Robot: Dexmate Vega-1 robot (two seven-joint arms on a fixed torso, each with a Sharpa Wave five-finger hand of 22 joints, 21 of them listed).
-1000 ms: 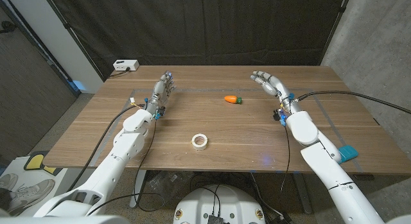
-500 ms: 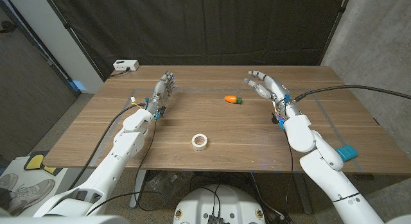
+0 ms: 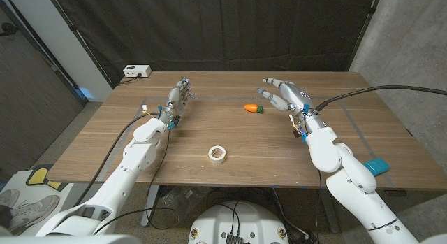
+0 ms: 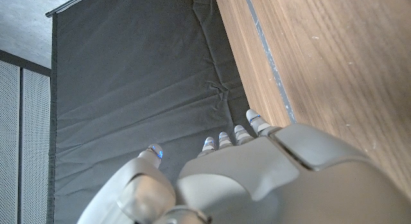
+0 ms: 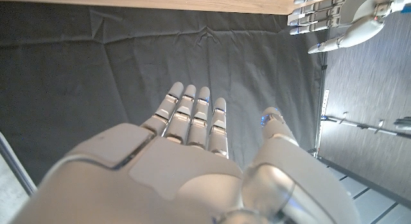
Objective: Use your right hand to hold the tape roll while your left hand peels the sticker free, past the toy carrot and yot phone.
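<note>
The tape roll lies flat, hole upward, near the table's front edge; both hands, left hand and right hand, are spread and hold nothing.

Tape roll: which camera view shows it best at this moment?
The head view. There the tape roll lies in full sight on the wooden table, near its front edge, between the two arms and untouched. The wrist views look along the hands toward the dark curtain and a strip of table; no roll can be seen in them.

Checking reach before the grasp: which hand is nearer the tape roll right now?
Left, narrowly. The left hand is raised beyond the tape roll toward the table's far left; the right hand hangs farther off on the far right, fingers spread just past the toy carrot.
</note>
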